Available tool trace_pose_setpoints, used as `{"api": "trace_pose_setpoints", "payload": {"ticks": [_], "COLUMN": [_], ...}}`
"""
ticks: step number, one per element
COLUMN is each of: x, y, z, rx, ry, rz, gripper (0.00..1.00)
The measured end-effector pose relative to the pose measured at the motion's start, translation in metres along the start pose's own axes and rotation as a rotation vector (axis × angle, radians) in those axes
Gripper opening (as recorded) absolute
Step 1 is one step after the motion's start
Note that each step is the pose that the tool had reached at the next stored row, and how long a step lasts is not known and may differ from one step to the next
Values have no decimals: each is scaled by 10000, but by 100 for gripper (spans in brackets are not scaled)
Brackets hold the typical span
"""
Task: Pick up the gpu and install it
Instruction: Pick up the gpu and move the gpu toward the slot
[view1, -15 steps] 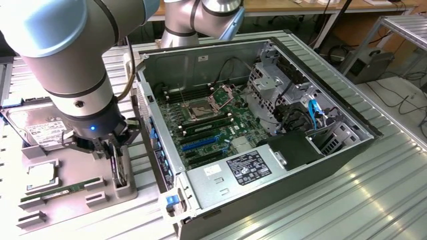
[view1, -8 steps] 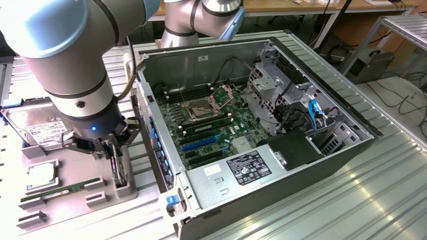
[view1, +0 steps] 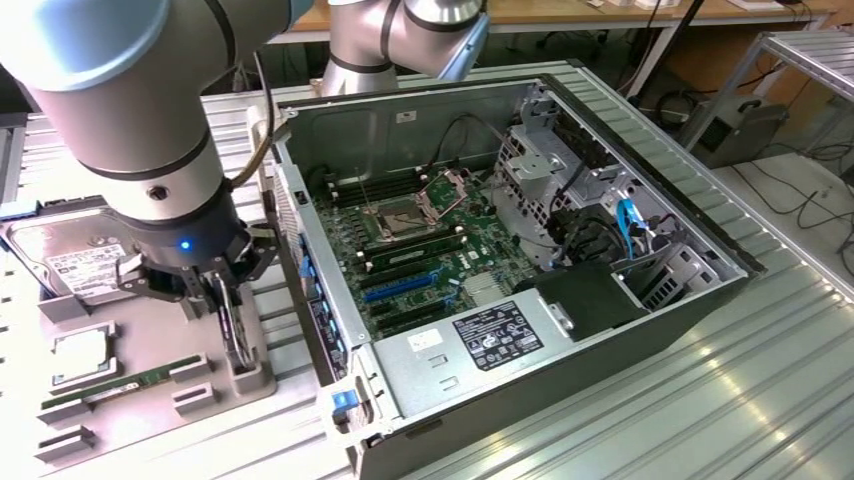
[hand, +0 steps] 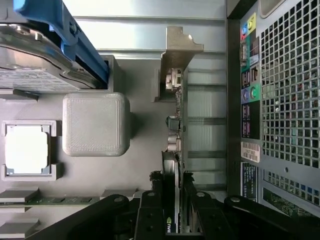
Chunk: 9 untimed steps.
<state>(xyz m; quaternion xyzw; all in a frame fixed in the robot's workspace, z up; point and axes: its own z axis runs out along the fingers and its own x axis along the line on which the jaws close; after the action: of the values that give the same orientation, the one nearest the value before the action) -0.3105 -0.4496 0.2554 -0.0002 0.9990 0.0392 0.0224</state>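
The gpu (view1: 238, 342) is a thin dark card standing on edge in the grey holder tray (view1: 147, 400), at the exterior view's left, beside the open computer case (view1: 534, 300). My gripper (view1: 222, 300) comes down on it from above, a finger on each side. In the wrist view the gpu (hand: 176, 145) shows edge-on, with its metal bracket (hand: 178, 50) at the far end. There my gripper (hand: 172, 222) is shut on the card's near end, with the black fingers (hand: 150, 215) pressed against both faces.
The tray also holds a silver hard drive (view1: 74, 262), a CPU (view1: 80, 355) and a green RAM stick (view1: 114, 387). The case lies on its side with the motherboard (view1: 420, 250) and blue slots (view1: 400, 287) exposed. Its rear panel (hand: 280, 100) stands close beside the gpu.
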Motion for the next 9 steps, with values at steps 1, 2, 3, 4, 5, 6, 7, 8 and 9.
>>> {"api": "trace_pose_setpoints", "payload": {"ticks": [1,2,3,4,5,6,7,8,9], "x": [-1,-3,-5,-6,-9,-12,-15,-17,-19], "y": [2,4,7,9,12,14,18,21,24], "z": [-24,-52,-80,-107,-143,-177,-225,-271,-316], "rx": [1,3,3,3,4,4,4,4,5], "ry": [-2,-3,-7,-7,-8,-8,-9,-8,-8], "rz": [30,54,73,87,94,95,95,96,96], "gripper": [26,26,26,26,26,26,26,26,26]}}
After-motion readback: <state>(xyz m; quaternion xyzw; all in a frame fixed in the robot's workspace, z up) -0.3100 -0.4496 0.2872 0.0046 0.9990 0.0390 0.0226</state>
